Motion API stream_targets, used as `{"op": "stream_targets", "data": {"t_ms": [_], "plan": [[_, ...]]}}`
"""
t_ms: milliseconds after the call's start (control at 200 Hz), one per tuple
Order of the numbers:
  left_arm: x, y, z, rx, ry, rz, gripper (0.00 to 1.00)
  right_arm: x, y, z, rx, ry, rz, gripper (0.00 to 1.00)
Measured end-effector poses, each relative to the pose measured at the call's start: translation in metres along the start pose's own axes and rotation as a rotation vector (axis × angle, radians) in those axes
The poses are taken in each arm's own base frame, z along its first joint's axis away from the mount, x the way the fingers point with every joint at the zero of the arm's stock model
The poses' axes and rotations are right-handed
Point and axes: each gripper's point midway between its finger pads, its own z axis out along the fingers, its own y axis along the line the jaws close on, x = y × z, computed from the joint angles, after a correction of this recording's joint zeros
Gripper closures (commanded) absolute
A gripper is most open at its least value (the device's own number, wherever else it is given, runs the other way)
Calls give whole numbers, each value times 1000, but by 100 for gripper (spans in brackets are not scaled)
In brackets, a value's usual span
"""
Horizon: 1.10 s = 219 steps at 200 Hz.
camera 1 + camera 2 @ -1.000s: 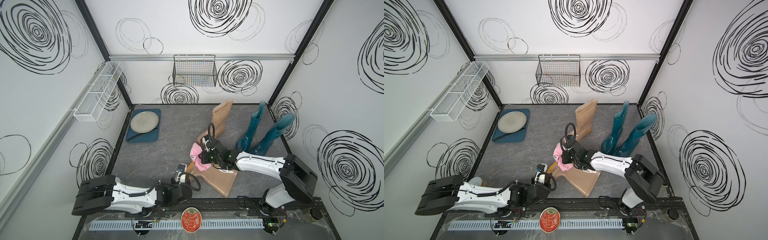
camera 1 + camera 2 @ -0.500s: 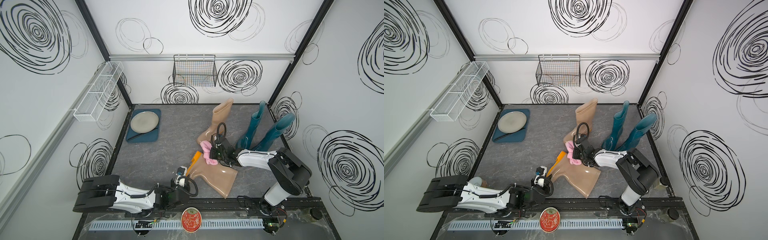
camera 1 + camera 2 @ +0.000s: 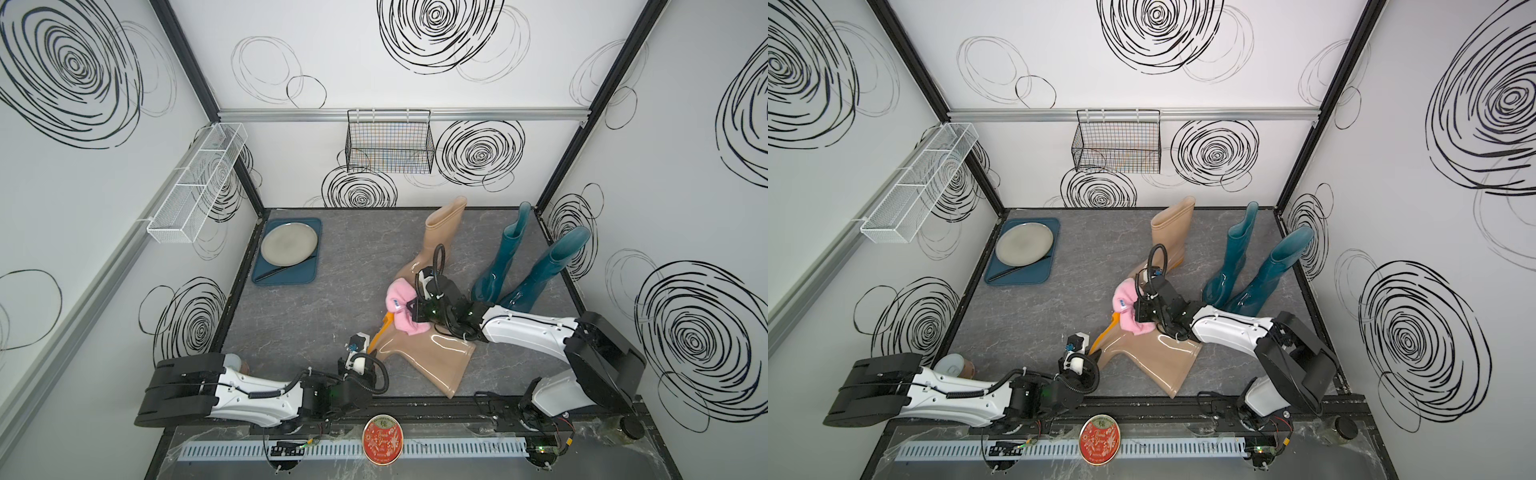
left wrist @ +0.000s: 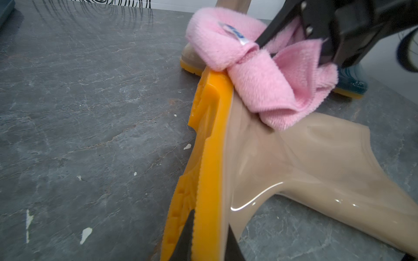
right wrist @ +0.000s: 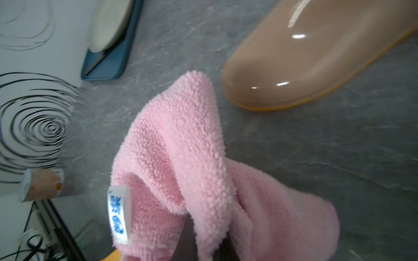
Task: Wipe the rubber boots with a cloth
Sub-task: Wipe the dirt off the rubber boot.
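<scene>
A beige rubber boot (image 3: 428,357) (image 3: 1154,357) lies on its side near the front, its orange sole (image 4: 210,146) facing left. My left gripper (image 3: 372,353) (image 4: 210,244) is shut on that sole at the toe. The pink cloth (image 3: 401,307) (image 4: 260,74) (image 5: 181,158) rests bunched on the boot's foot, with my right gripper (image 3: 411,309) (image 5: 205,244) shut on it. A second beige boot (image 3: 440,237) (image 5: 316,52) stands just behind. Two teal boots (image 3: 503,257) (image 3: 548,270) stand at the right, behind the right arm.
A blue tray (image 3: 286,276) with a grey plate (image 3: 289,244) sits at the back left. A wire basket (image 3: 388,143) hangs on the back wall and a white wire shelf (image 3: 199,183) on the left wall. A cup (image 3: 955,365) lies by the left arm. A red tin (image 3: 382,436) sits on the front rail.
My right gripper carried the cloth rightward along the lying boot, then back left toward the sole. The left gripper kept its hold on the toe while the boot shifted slightly.
</scene>
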Motion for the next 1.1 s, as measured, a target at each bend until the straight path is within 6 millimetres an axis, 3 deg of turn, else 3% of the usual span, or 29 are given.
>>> {"op": "stream_targets", "data": {"t_ms": [75,135,250,370,435,520,721,786,851,911,986,1096], "plan": [[0,0,0,0,0,0,100,8,-31,4,69,24,35,100],[0,0,0,0,0,0,100,13,-36,4,88,38,29,100],[0,0,0,-1,-2,0,100,19,-17,0,85,38,-48,100],[-1,0,0,0,-3,7,100,34,34,-7,23,40,-186,100],[-2,1,0,-1,-4,8,100,39,50,-9,-9,43,-219,100],[-2,1,0,3,-1,8,100,38,46,-7,-11,54,-206,100],[-2,0,1,18,14,5,100,28,7,0,-2,95,-128,100],[-2,0,2,22,20,1,100,31,10,-1,-1,101,-164,100],[-2,0,3,28,27,-8,100,40,26,-2,-18,114,-230,100],[-3,0,5,33,36,-20,86,49,46,-3,-41,128,-291,100],[-3,0,6,42,50,-35,76,61,65,-5,-72,140,-347,100],[-6,-5,6,74,64,-60,60,71,71,-4,-85,157,-384,100]]}}
